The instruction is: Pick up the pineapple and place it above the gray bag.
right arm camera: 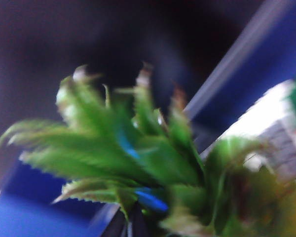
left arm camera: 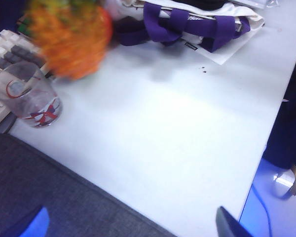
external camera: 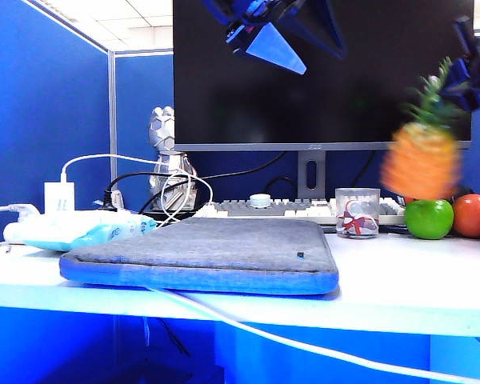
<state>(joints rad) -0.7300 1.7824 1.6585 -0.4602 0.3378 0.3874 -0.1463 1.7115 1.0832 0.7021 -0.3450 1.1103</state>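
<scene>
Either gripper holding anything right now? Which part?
Right gripper holds the pineapple by its leaf crown, lifted off the table. Left gripper is open, empty.

Blurred green spiky crown of the pineapple (right arm camera: 138, 158) filling the shot, right claw (right arm camera: 138, 197) buried among the leaves, clamped tight on them; dark screen (right arm camera: 113, 34) behind, keyboard (right arm camera: 286, 148) alongside.

We see a clear drinking glass (external camera: 358, 213) before a white keyboard (external camera: 300, 210), a green apple (external camera: 429, 218) touching a red-orange fruit (external camera: 474, 214), under a black monitor (external camera: 320, 80).
</scene>
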